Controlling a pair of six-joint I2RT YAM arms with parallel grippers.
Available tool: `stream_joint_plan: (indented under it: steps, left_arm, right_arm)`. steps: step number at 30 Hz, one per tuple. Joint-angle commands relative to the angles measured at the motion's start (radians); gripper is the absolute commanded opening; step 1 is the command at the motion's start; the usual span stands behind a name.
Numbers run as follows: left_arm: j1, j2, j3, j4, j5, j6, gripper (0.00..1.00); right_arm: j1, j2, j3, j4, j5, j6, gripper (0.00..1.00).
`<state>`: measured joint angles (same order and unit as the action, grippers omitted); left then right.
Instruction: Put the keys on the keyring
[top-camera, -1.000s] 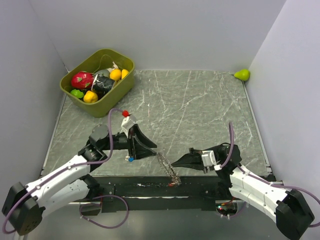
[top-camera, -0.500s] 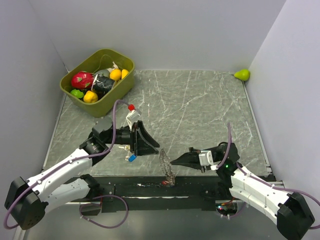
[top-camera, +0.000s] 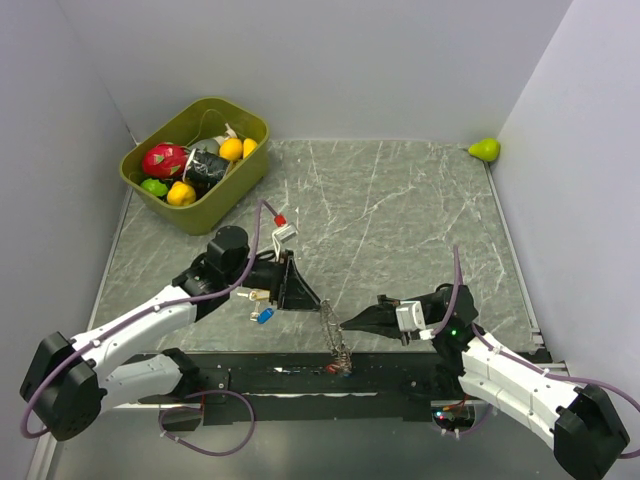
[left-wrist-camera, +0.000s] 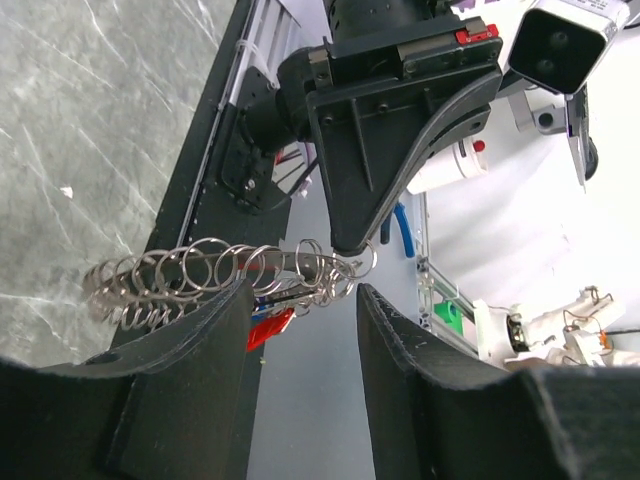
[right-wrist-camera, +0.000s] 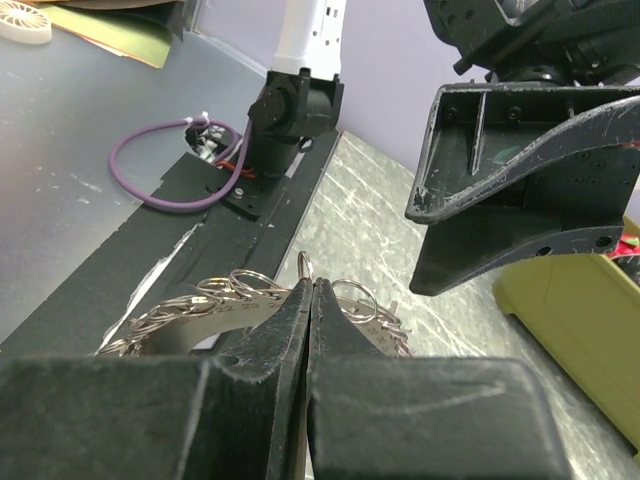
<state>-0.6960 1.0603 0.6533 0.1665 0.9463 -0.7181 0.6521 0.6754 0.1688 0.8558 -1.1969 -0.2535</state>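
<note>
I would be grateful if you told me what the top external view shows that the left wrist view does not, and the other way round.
Only the top external view shows the green bin of toy fruit, the pear and the blue key. Only the left wrist view shows the left gripper standing open, and the separate loops of the keyring. Both show that keyring pinched in the shut right gripper.

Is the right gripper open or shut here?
Shut: the right gripper has its jaws pressed together, pinching the keyring.
</note>
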Motion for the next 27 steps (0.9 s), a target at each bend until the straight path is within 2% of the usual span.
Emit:
stream_joint_plan:
  steps: [1,12,27]
  left_arm:
    - [-0.013,0.009,0.04,0.004,0.049,0.026,0.51]
    - [-0.039,0.063,0.085,-0.081,0.031,0.072,0.46]
    - [-0.086,0.109,0.103,-0.068,0.043,0.083,0.45]
  right_arm:
    - [0.004,-0.02,0.017,0.028,0.016,-0.02,0.0]
    - [0.007,-0.019,0.021,0.026,0.011,-0.009,0.0]
    - [0.006,-0.03,0.024,0.012,0.013,-0.013,0.0]
